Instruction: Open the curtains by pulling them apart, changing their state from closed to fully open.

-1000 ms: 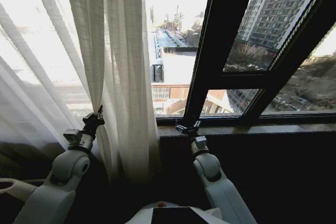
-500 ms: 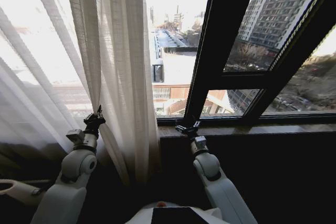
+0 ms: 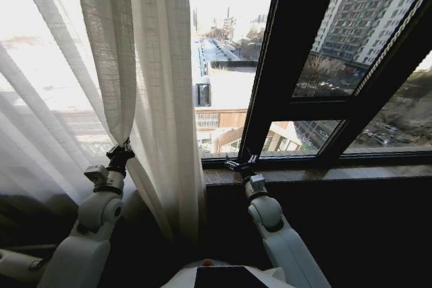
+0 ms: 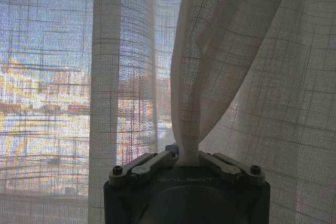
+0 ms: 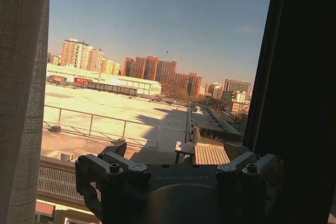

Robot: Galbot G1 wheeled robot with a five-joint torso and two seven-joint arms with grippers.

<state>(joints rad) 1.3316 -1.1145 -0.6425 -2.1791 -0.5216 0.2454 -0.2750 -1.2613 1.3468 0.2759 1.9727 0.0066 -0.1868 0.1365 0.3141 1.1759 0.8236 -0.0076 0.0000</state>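
Curtains (image 3: 145, 79) hang in tall vertical pleats; our left tool (image 3: 121, 151) is pinched on a fold, right tool (image 3: 240, 164) spread apart, touching nothing.

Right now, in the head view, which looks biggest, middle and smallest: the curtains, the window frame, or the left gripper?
1. curtains, biggest.
2. window frame, next.
3. left gripper, smallest, shut on the curtains.
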